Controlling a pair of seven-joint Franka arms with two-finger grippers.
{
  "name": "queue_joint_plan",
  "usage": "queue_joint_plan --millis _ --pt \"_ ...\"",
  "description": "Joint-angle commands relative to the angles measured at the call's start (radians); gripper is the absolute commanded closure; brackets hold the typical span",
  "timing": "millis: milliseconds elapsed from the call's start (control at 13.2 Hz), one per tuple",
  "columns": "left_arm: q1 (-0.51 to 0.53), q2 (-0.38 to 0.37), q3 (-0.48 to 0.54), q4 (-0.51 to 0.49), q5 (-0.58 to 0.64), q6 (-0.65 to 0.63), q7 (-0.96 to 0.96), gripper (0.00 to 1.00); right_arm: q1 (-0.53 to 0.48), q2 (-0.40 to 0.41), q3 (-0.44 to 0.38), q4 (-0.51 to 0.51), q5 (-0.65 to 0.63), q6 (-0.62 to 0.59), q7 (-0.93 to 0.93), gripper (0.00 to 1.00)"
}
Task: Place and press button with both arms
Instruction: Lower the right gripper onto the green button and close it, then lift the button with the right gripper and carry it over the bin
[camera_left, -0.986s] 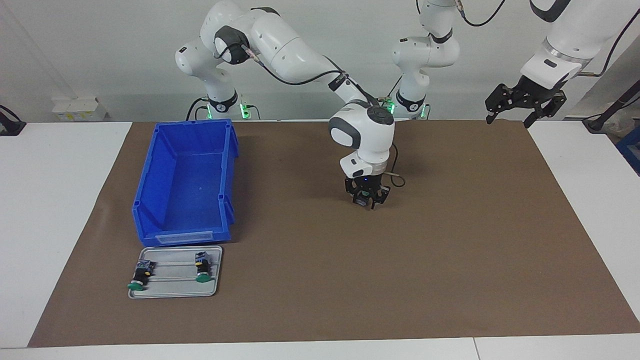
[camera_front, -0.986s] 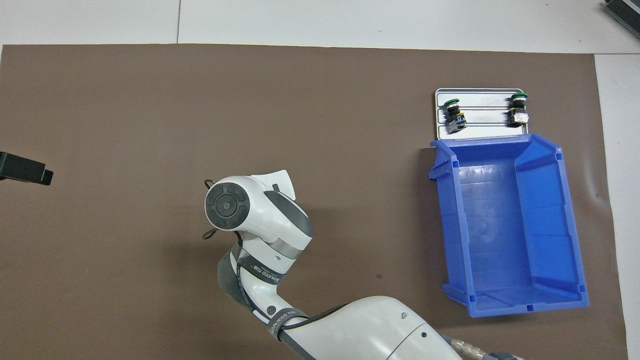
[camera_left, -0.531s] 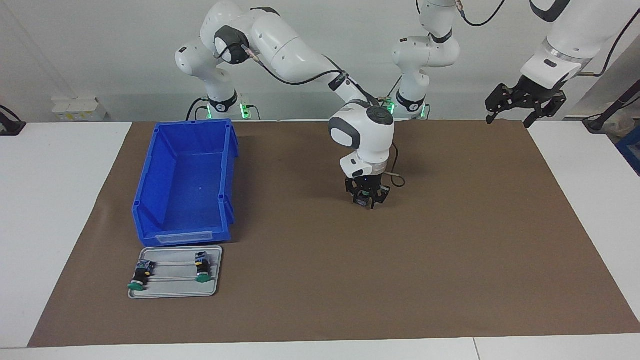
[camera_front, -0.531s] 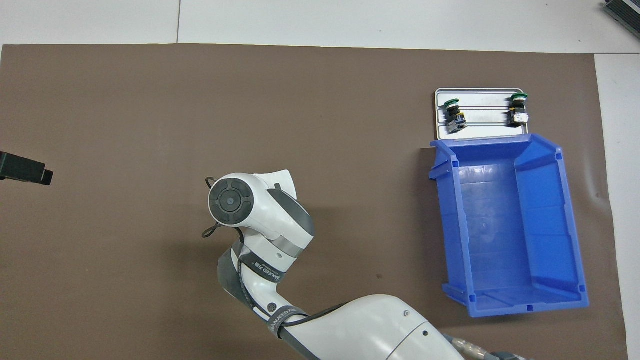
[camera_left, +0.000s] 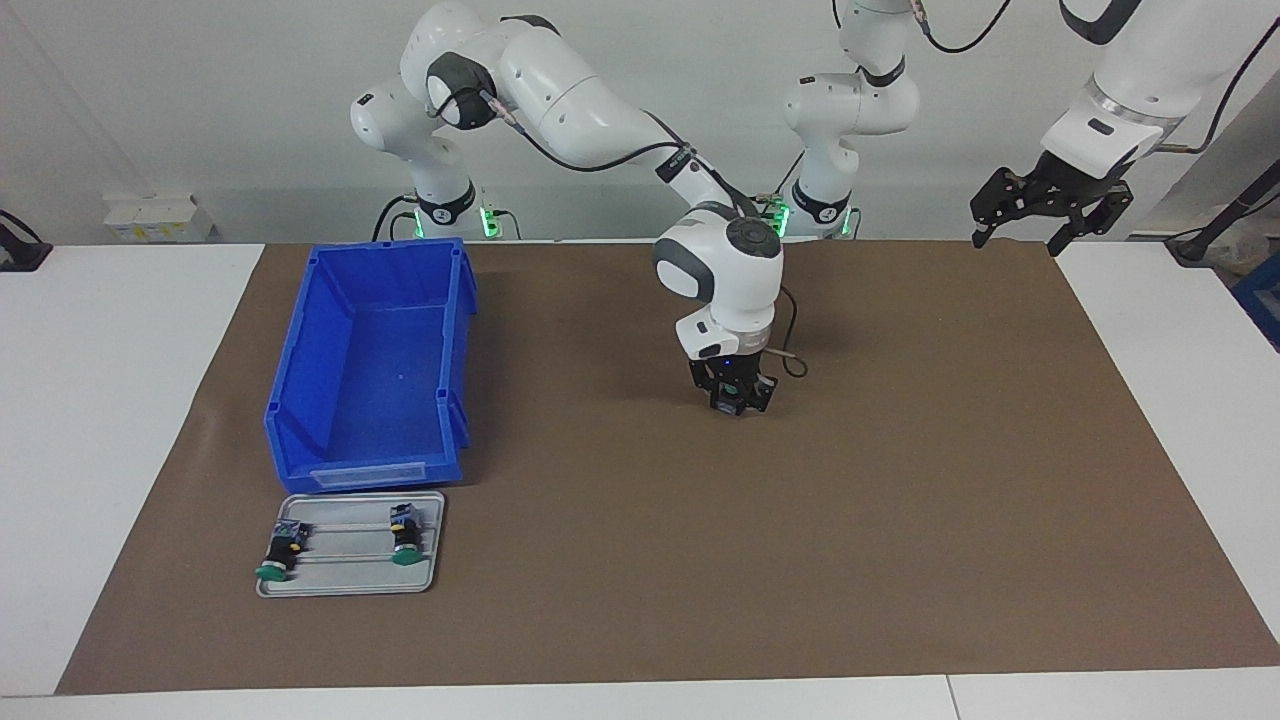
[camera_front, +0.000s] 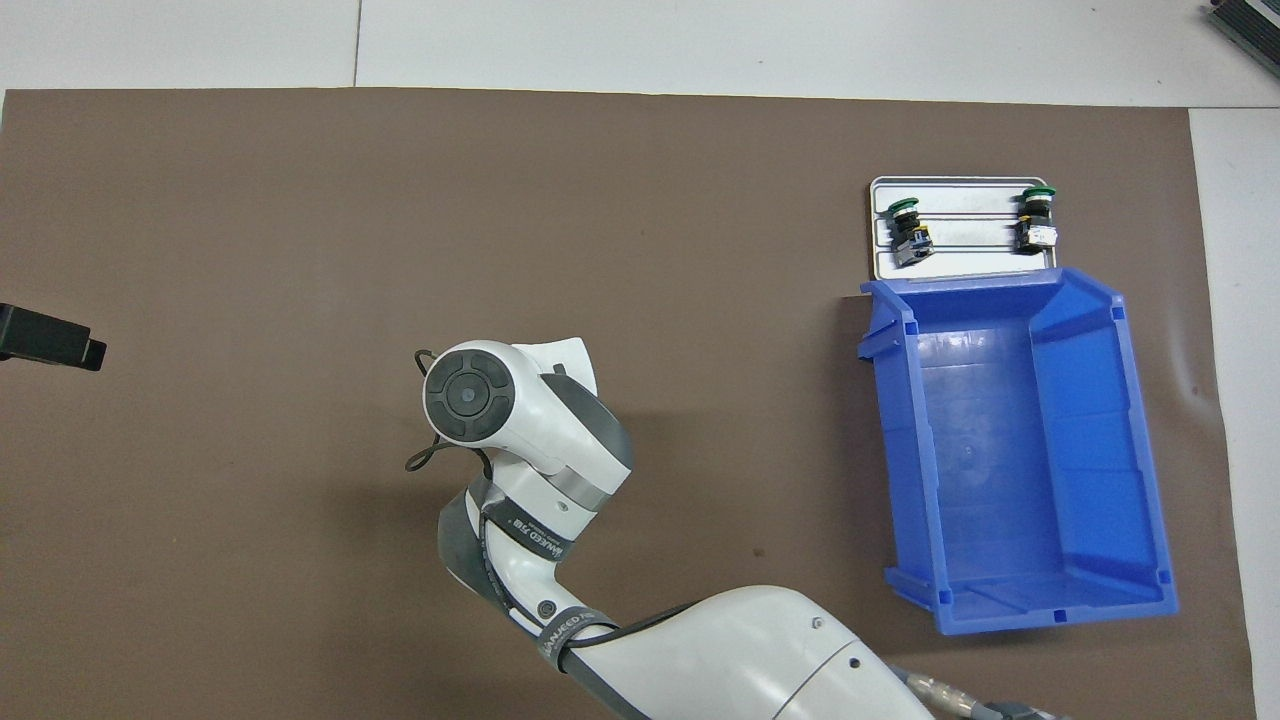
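My right arm reaches over the middle of the brown mat. Its gripper points straight down, just above the mat, with the fingers close together on a small dark thing with a grey-blue part, which looks like a button. In the overhead view the wrist hides that gripper. Two more green-capped buttons lie on a small metal tray; they also show in the overhead view. My left gripper hangs open and empty in the air over the mat's edge at the left arm's end, waiting.
A big empty blue bin stands on the mat at the right arm's end, next to the tray and nearer to the robots. It shows in the overhead view too. White table borders the mat.
My right wrist has turned a little and shifted slightly toward the right arm's end, staying low over the mat. The left arm, the bin and the tray have not moved.
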Motion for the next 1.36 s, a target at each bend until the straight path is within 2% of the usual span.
queue_joint_plan --millis 0,303,531,834,1061,1289 --pt "0.012 -0.029 -0.007 -0.031 -0.009 -0.001 0.002 0.00 -0.036 0.008 0.004 0.033 0.022 0.001 0.014 0.60" --pt "0.012 -0.030 -0.007 -0.031 -0.009 -0.001 0.002 0.00 -0.059 -0.004 0.004 0.046 0.022 -0.018 0.006 0.61" --pt "0.012 -0.029 -0.007 -0.031 -0.009 -0.001 0.002 0.00 -0.113 -0.061 0.005 0.046 0.025 -0.058 -0.035 0.61" --pt "0.012 -0.030 -0.007 -0.031 -0.009 -0.001 0.002 0.00 -0.251 -0.206 0.013 0.044 0.103 -0.220 -0.263 0.61" --pt "0.012 -0.030 -0.007 -0.031 -0.009 -0.001 0.002 0.00 -0.344 -0.308 0.011 0.035 0.106 -0.357 -0.473 0.61" --pt "0.012 -0.030 -0.007 -0.031 -0.009 -0.001 0.002 0.00 -0.433 -0.363 0.008 0.023 0.105 -0.428 -0.636 0.61"
